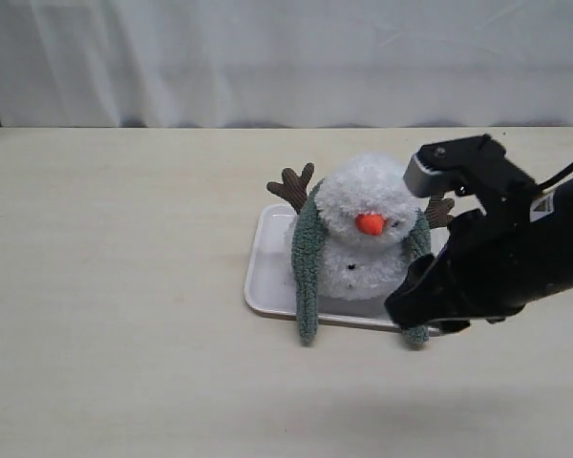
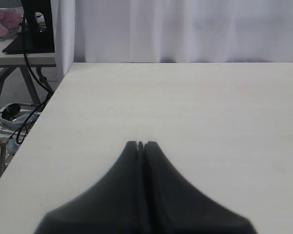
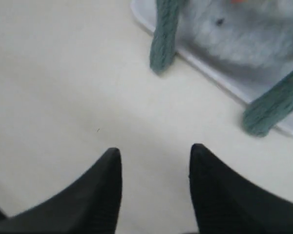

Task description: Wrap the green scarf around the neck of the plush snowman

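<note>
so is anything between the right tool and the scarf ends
Nothing visible. In the right wrist view the open right tool faces only bare table before the green scarf, whose two ends hang over the edge of the white tray.

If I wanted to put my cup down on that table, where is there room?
The whole stretch of table left of the white tray is bare, and so is the front strip before the ends of the green scarf. It is crowded around the plush snowman, where the right gripper hangs.
</note>
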Robot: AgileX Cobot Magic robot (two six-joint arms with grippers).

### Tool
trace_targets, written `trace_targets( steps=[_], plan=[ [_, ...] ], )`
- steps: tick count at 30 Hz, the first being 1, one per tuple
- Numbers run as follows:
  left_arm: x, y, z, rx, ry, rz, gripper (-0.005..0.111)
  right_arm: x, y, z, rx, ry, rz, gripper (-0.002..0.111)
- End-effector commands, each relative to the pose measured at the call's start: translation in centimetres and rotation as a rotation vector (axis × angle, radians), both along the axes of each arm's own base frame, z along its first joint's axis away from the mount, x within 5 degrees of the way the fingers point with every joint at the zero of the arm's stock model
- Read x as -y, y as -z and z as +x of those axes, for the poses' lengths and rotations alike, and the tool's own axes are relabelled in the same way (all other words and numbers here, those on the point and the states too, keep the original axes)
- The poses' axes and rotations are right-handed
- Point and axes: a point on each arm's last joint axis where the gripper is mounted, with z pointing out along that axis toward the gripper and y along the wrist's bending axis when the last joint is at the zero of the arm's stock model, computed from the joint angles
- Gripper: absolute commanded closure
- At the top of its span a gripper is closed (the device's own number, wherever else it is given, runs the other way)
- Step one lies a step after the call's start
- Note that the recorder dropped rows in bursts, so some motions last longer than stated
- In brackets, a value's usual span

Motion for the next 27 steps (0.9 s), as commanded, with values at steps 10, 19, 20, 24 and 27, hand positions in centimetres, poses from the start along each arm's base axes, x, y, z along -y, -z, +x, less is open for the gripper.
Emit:
trace_targets(
  steps=[10,19,20,24,27],
  plan=[
    [0.0,0.0,0.0,0.012,-0.006,-0.001,0.107,1.5,-1.4,2.7,0.345,0.143,-0.102,0.104],
    [0.0,0.0,0.0,0.012,-0.006,-0.001,0.107,1.8,-3.1,2.0,0.429,0.147,-0.058,0.104],
    [0.0,0.0,0.0,0.012,-0.006,-0.001,0.107,2.0,-3.6,1.7,0.451,0.149,-0.049,0.104],
    [0.0,0.0,0.0,0.012,-0.006,-0.001,0.107,2.7,-6.1,0.0,0.550,0.162,0.007,0.104],
    [0.0,0.0,0.0,0.012,-0.006,-0.001,0.107,3.5,-8.0,-1.8,0.626,0.173,0.049,0.104]
  ],
)
